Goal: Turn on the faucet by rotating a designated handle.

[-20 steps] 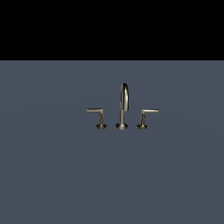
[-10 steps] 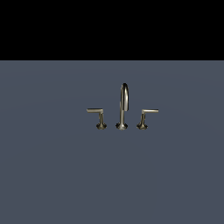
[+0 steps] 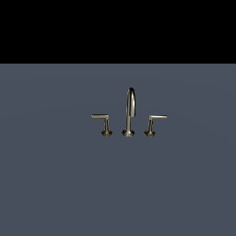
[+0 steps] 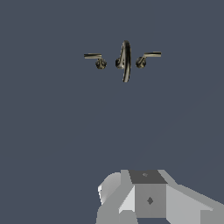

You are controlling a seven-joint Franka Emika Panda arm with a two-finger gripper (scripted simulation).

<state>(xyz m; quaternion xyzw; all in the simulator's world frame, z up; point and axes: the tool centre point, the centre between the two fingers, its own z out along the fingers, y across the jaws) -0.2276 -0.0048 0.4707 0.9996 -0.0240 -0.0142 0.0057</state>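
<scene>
The brushed-metal faucet stands on the grey surface, its tall arched spout in the middle. The handle stands at the exterior view's right of the spout, with its thin lever jutting right. Its twin handle stands at the left, lever jutting left. The wrist view shows the spout, the handle and the twin from above, far from my hand. Only the grey and white body of my gripper shows; its fingers are hidden. The arm is out of the exterior view.
A flat dark grey surface spreads all around the faucet. Above it the background is black.
</scene>
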